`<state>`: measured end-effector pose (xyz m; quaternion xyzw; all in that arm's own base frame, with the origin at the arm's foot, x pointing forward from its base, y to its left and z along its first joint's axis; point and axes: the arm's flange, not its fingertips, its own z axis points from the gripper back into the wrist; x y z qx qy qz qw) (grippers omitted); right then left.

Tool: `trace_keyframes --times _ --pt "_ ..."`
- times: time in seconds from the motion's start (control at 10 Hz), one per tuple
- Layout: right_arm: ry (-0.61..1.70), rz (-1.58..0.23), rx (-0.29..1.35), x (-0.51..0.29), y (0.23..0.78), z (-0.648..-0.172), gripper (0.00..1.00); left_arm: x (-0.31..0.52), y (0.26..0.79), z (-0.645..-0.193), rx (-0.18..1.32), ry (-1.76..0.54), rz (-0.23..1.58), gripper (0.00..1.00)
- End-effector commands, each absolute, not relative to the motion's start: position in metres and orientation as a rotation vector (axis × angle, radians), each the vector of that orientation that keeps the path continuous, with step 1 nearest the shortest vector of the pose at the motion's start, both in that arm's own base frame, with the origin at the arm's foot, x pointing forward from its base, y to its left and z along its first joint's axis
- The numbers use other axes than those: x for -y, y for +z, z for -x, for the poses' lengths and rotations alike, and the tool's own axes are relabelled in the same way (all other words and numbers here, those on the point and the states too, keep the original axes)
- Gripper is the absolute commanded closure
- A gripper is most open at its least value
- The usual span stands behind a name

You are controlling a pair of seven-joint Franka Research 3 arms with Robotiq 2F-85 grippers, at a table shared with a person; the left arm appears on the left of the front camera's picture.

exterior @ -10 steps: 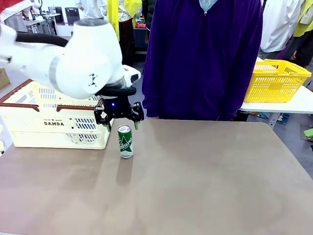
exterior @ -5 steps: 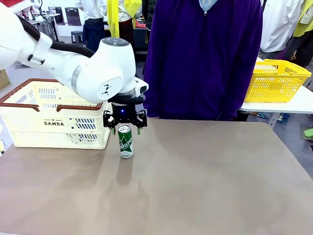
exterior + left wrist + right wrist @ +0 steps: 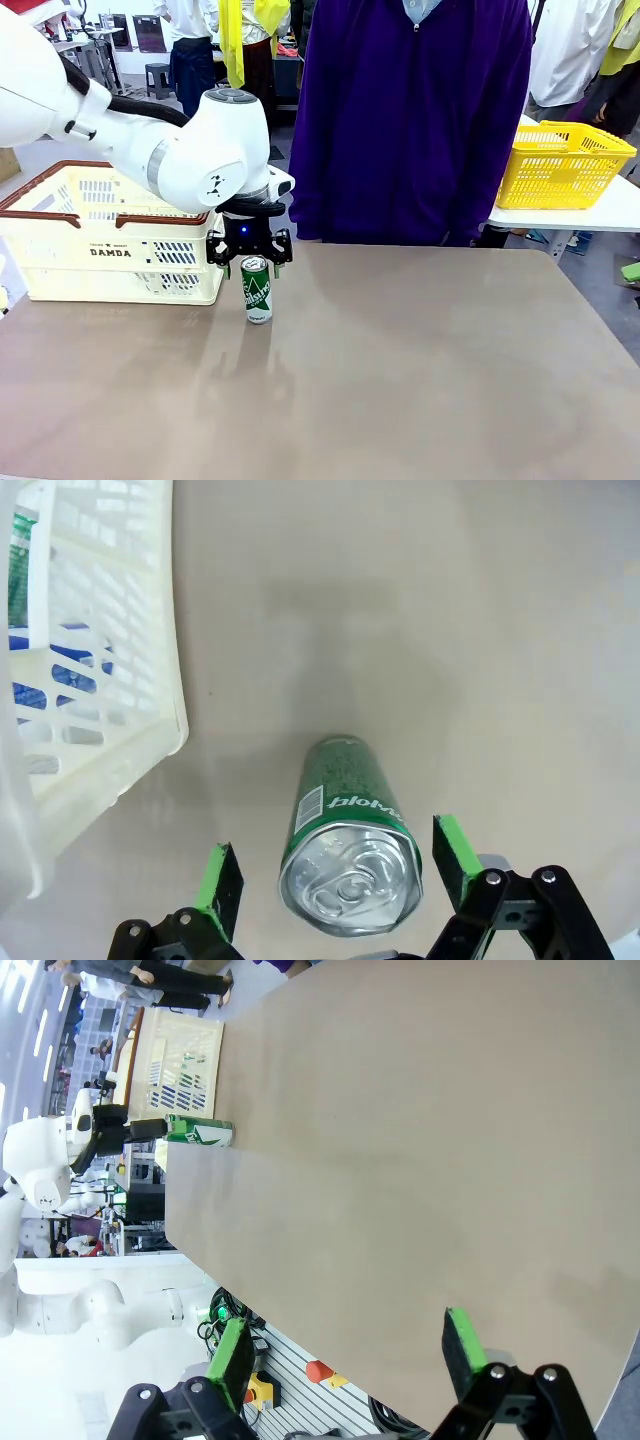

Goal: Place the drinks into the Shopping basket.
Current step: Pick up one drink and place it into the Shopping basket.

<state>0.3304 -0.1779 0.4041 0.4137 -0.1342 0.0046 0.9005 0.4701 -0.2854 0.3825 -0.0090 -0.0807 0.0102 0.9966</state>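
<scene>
A green drink can (image 3: 257, 291) with a silver top stands upright on the table just right of the Shopping basket (image 3: 110, 236), a cream slotted crate with a brown rim. My left gripper (image 3: 249, 264) hangs open over the can, its fingers on either side of the can's top. Looking down from the left wrist, the green pads (image 3: 221, 874) flank the can (image 3: 348, 820) with gaps on both sides. Something blue (image 3: 62, 664) shows through the basket wall (image 3: 125, 670). My right gripper (image 3: 346, 1352) stands open above bare table, far from the can (image 3: 198, 1132).
A person in a purple top (image 3: 415, 120) stands at the table's far edge, behind and to the right of the can. A yellow mesh basket (image 3: 563, 165) sits on a white side table at the right. The brown tabletop (image 3: 420, 370) stretches right and toward me.
My left gripper has swung slightly left and come down over the green can, so its open fingers now straddle the can's top. The can has not moved.
</scene>
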Motion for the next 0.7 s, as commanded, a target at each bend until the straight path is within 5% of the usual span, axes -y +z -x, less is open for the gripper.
trace_keyframes --times 0.0,0.6 --pt "0.011 -0.854 0.271 0.1776 0.4060 -0.3291 0.00 0.2790 0.3860 -0.4719 0.121 -0.011 0.070 0.00" --pt "0.011 -0.854 0.271 0.1776 0.4060 -0.3291 0.00 0.2771 0.3780 -0.4753 0.122 0.002 0.068 0.00"
